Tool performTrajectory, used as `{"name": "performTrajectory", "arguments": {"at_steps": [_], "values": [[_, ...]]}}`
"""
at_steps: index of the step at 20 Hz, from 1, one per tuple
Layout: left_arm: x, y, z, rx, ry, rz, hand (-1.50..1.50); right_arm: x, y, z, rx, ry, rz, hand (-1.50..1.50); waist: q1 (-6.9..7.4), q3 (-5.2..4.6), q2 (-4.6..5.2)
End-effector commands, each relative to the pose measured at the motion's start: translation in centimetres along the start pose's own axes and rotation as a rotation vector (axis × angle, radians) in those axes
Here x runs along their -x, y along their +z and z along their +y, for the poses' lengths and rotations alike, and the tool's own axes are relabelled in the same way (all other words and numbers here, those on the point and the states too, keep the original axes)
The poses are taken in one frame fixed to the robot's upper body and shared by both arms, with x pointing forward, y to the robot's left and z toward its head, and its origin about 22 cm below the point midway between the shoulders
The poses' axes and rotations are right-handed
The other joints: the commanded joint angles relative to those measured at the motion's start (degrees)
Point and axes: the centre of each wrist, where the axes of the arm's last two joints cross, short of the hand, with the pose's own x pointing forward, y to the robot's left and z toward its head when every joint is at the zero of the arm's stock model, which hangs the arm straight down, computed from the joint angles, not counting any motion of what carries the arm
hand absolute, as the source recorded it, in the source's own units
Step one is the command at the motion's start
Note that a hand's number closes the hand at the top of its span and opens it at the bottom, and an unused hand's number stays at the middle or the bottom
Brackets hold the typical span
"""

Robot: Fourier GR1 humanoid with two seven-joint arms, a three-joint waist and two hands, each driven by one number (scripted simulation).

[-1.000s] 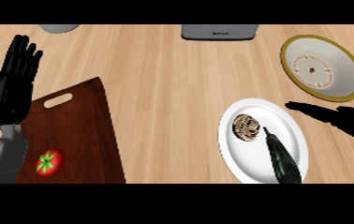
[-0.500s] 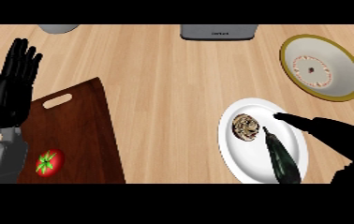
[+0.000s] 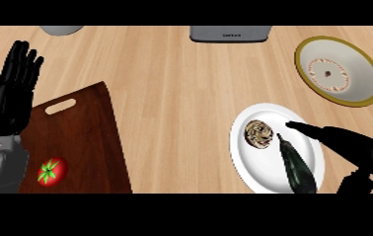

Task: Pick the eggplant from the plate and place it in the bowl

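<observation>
At the far left edge the left robot hand [image 3: 19,89] stands upright over the light wooden desk [image 3: 175,92], resting, its black fingers straight and slightly spread, holding nothing. Just beside it lies a dark reddish-brown wooden cutting board [image 3: 84,136] with a slot handle at its upper corner. A red round tomato [image 3: 51,171] with a green star-shaped top lies on the board's lower left part. Along the far edge, a pale grey rounded object [image 3: 62,29] shows at the upper left and a grey box-shaped appliance [image 3: 230,33] near the middle. Right of centre sits a white round plate [image 3: 254,164]. It carries a round brown patterned piece of food [image 3: 258,133] and, just beside that, the long dark eggplant [image 3: 297,168], its thin stem end pointing up the plate. The right robot hand [image 3: 344,142] reaches over the plate's right rim, fingers stretched out straight and clasping nothing, fingertip just above the eggplant's stem end. A yellow-rimmed white bowl [image 3: 348,93] stands at the upper right, well apart from the plate
</observation>
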Motion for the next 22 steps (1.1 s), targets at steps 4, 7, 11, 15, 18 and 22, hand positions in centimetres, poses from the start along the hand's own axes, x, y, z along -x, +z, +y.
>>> {"name": "performTrajectory", "arguments": {"at_steps": [4,7,11,15,18,22], "values": [[0.6,-0.2,-1.2,-0.005,-0.007,-0.005,0.0,0.7,-1.3,-0.2,-0.003,-0.001,-0.048,-1.5,0.02,-0.01,0.0],[0.9,0.2,0.2,-0.011,-0.001,0.002,0.0,-0.6,-1.0,1.1,-0.025,0.028,-0.024,-1.5,-0.09,-0.03,-0.02],[0.1,-0.9,-0.7,-0.009,0.007,-0.013,0.0,1.4,-4.6,2.1,-0.026,0.025,-0.02,-1.5,0.09,0.0,0.07],[-0.3,-0.8,1.4,-0.001,0.001,0.0,0.0,2.9,-3.5,2.1,-0.046,0.031,-0.018,-1.5,-0.03,-0.01,0.01],[-2.0,-1.3,0.0,-0.011,0.007,0.003,0.0,0.3,-4.6,2.8,-0.05,0.021,-0.001,-1.5,-0.04,-0.02,-0.03],[0.3,0.1,-1.7,-0.003,0.017,-0.004,0.0,2.0,-5.7,3.9,-0.067,0.019,0.033,-1.5,0.0,-0.02,0.0]]}}
